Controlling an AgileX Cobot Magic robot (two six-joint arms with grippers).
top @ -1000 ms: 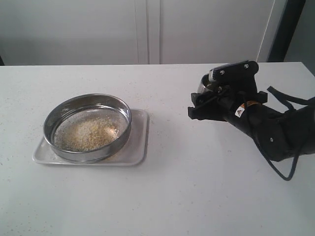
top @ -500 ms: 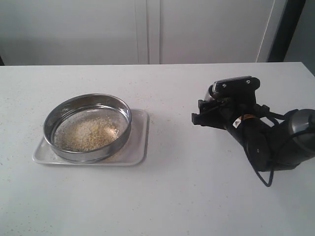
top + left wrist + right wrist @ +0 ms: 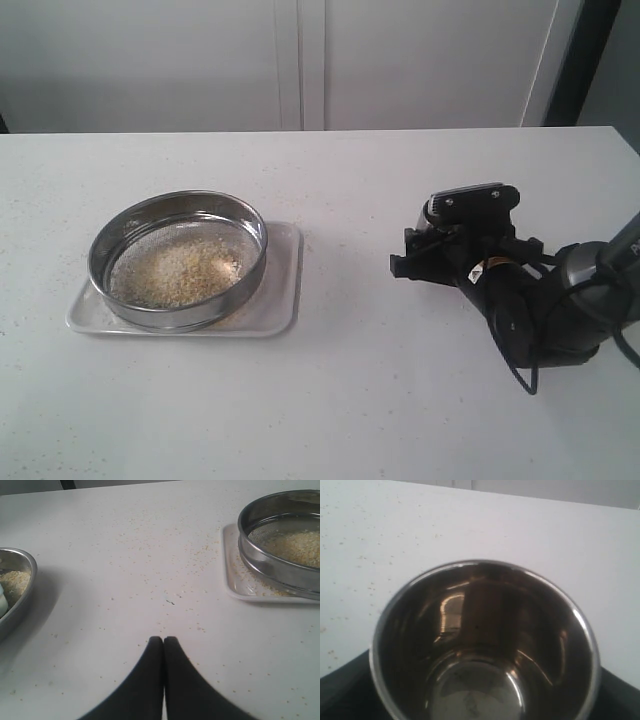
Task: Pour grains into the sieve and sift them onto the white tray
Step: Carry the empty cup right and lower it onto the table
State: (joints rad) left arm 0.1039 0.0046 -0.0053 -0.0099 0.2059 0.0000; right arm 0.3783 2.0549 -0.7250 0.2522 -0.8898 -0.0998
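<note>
From outside, the sieve (image 3: 160, 303) sits on the white tray (image 3: 283, 290), on the left of the table (image 3: 350, 400). It is a round, shiny metal ring with a fine mesh floor. The grains (image 3: 185, 268) lie inside, pale yellow and sandy. The tray is flat and smooth, and its long side runs left to right. The right gripper (image 3: 420, 250) is well apart, so the sieve lies to its left.

From the left wrist, the left gripper (image 3: 163, 647) has its jaws pressed together, holding nothing. The sieve lies ahead of it, so I think this arm is nearer.

From the right wrist, the jaws are clamped on a steel cup (image 3: 485, 645). It is smooth, shiny and empty.
</note>
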